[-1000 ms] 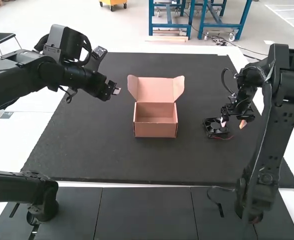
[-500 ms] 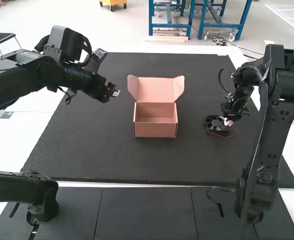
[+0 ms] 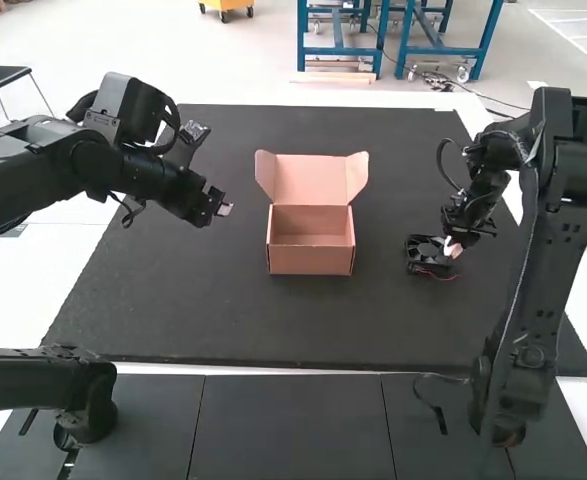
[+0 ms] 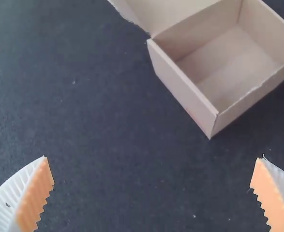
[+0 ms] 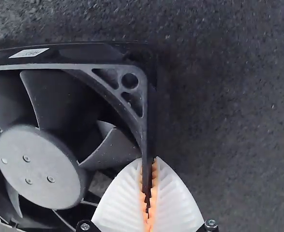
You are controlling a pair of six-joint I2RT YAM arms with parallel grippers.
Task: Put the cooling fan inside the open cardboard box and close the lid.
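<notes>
White right claw tight on fan edge

Two robot arms, one on either side of the box.
Left gripper hovers left of it, fingers wide apart; right gripper points down right of it, pinching the fan by its edge.

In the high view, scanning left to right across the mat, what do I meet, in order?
Left arm's white-and-orange gripper → open brown cardboard box → black square cooling fan.
</notes>
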